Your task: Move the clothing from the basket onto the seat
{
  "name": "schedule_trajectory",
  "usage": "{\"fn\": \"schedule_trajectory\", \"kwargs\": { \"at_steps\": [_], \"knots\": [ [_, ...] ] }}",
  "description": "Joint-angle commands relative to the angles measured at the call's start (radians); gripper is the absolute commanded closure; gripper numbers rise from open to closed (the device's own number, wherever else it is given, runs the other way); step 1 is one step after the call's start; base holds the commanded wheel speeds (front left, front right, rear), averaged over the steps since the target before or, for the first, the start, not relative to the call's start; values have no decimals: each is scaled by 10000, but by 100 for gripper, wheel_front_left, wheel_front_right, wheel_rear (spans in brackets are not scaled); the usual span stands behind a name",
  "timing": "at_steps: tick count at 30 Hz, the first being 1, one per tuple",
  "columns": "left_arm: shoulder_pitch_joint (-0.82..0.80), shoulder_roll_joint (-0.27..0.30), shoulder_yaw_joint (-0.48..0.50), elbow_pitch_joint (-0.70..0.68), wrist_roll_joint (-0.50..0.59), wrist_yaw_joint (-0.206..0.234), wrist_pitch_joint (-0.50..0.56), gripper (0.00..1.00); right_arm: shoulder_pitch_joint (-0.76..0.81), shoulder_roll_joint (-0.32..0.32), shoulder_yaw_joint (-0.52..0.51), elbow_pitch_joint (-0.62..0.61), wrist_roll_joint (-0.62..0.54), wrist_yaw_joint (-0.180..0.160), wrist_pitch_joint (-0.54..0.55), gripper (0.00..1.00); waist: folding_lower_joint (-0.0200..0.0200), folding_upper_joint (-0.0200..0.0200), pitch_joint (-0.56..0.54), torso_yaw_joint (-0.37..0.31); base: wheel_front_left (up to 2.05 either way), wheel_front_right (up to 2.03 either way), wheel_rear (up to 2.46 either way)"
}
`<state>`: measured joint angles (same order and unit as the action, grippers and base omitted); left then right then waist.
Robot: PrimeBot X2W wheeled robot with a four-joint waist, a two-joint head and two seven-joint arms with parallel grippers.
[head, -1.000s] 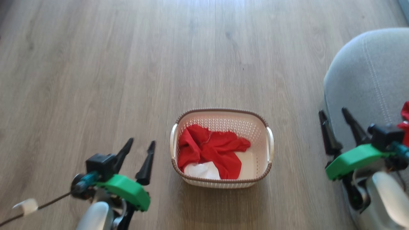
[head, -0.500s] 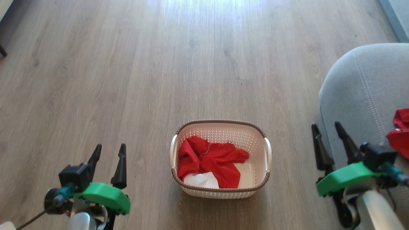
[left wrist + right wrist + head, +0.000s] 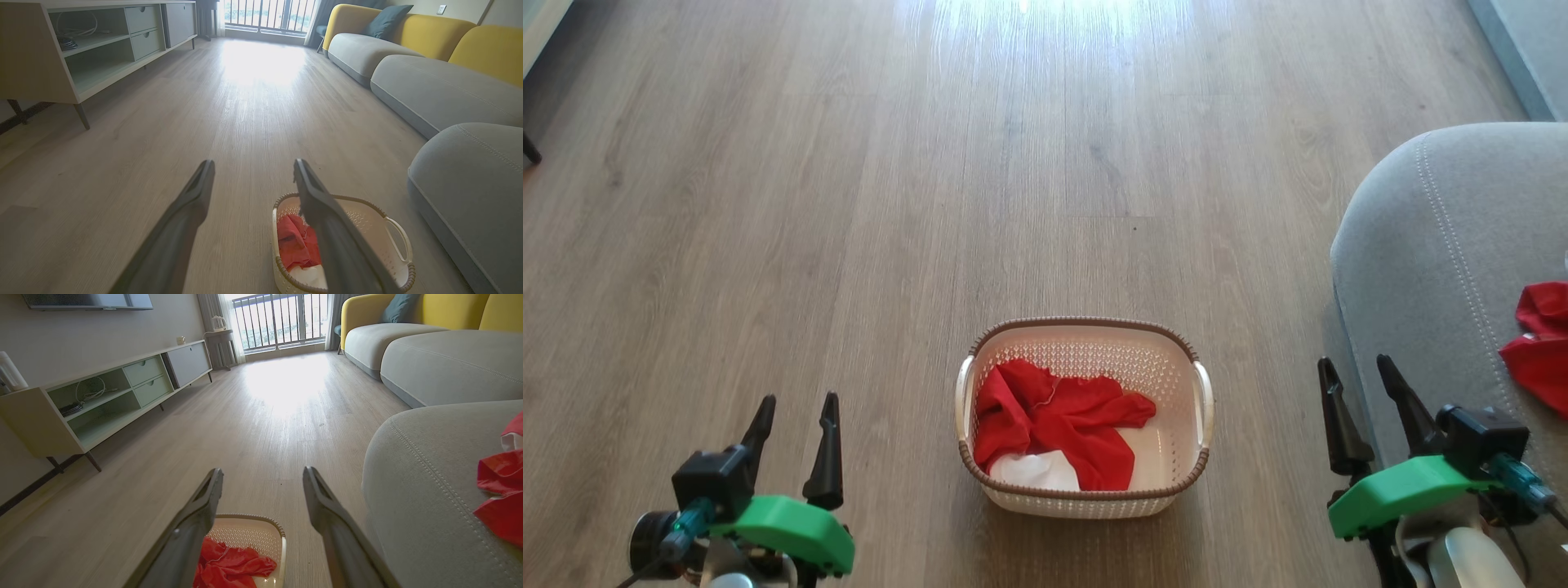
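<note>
Head view: the left gripper (image 3: pixel 799 400) is at lower left, jaws wide apart and empty, fingers pointing forward over the wooden floor (image 3: pixel 849 204). The right gripper (image 3: pixel 1353 363) is at lower right, jaws likewise wide and empty, beside the rounded corner of the seat (image 3: pixel 1429 269); whether they touch the upholstery cannot be told. The basket (image 3: pixel 1086 322) stands on the floor between the two pairs of jaws, right of the left pair and left of the right pair, apart from both and about level with their fingers. The clothing (image 3: pixel 1054 416) lies crumpled inside the basket, heaped toward the side nearer the left jaws, with a white part at its near edge. The basket's floor shows bare on the side nearer the right jaws. A second red garment (image 3: pixel 1539 343) lies on the seat, right of the right jaws and apart from them. Left wrist view: the basket sits low and right of the jaws, one finger crossing in front of it, with the seat farther right. Right wrist view: the basket shows low between the jaws, and the seat, with its double stitching, is just right of them. A sofa (image 3: pixel 429 81) and a low cabinet (image 3: pixel 81 53) line the room beyond the jaws.
</note>
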<state>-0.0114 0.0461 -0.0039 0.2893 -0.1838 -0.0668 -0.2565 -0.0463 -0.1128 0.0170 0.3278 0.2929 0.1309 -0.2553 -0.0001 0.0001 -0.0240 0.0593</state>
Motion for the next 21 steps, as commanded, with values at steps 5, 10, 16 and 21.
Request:
{"fn": "schedule_trajectory", "kwargs": {
  "at_steps": [5,10,16,21],
  "knots": [
    [-199,42,189,-489,59,93,-53,0,-206,57,119,-358,-110,-2,-65,0,1,-1,57,6,0,0,0],
    [-194,42,123,-472,45,125,-53,0,-262,91,156,-289,-111,-2,-65,0,1,-1,112,5,0,0,0],
    [-172,42,35,-473,24,109,-53,0,-284,112,134,-278,-107,-2,-65,0,1,-1,171,10,0,0,0],
    [-167,42,-141,-502,-50,112,-53,0,-368,112,150,-320,-115,-2,-65,0,1,-1,370,-45,0,0,0]
  ]
}}
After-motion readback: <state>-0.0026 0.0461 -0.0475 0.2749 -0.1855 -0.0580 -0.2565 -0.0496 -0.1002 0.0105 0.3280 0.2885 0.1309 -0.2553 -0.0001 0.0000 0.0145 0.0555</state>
